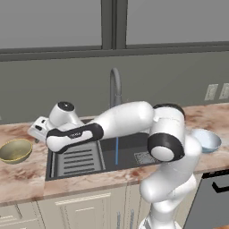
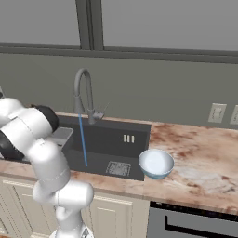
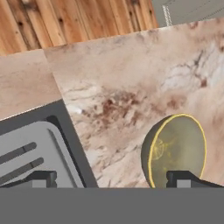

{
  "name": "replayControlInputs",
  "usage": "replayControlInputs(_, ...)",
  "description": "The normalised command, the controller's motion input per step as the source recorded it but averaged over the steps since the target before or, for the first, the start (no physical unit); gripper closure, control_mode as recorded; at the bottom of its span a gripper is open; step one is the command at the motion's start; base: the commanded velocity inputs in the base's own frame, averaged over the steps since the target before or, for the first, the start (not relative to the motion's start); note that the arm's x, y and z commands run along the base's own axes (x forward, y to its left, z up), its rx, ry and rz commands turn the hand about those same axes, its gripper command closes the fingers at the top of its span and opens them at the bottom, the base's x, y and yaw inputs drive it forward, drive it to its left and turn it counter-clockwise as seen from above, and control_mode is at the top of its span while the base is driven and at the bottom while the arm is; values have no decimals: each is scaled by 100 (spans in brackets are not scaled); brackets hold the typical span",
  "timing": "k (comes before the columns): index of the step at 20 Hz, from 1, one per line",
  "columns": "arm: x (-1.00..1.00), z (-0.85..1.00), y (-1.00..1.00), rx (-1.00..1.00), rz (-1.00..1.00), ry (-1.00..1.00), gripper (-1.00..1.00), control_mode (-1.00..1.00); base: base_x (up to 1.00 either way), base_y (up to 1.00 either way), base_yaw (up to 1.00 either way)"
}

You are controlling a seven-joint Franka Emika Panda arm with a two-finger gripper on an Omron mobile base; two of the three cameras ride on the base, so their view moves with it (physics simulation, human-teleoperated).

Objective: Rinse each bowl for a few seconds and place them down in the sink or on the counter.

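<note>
1. While water runs in a thin blue stream from the faucet (image 2: 83,95) into the sink (image 1: 129,147), the arm reaches out over the sink's left end toward the olive-gold bowl (image 1: 15,150), so the step in hand looks like the approach to pick up the first bowl; neither bowl appears to be under the water yet.
2. Seen from the hand view, the gripper (image 3: 111,178) hangs with its fingers spread wide and nothing between them; one dark fingertip sits over the ribbed drying tray (image 3: 35,153), the other at the bowl's near edge.
3. The olive-gold bowl rests on the counter (image 1: 27,179) just left of the sink; the pale blue bowl (image 2: 156,163) sits on the counter at the sink's right front corner, well apart from the hand.
4. Next, I judge, the hand must shift further from the sink to centre one finger inside the rim, then descend and close.
5. The gold bowl is small and round, with a thin bright rim and glossy inside that could slip; the counter is marbled reddish-cream stone, the basin dark grey and matte.
</note>
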Motion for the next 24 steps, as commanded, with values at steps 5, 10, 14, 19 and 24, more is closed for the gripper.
replayControlInputs(5,24,-15,23,-1,2,-1,-100,-100,0,0,0)
replayControlInputs(10,24,-15,24,-1,2,0,-100,-100,0,0,0)
replayControlInputs(14,22,-17,25,0,1,0,-100,-100,0,0,0)
replayControlInputs(19,22,-17,22,0,1,0,-100,-100,0,0,0)
replayControlInputs(24,21,-16,17,0,1,0,-100,-100,0,0,0)
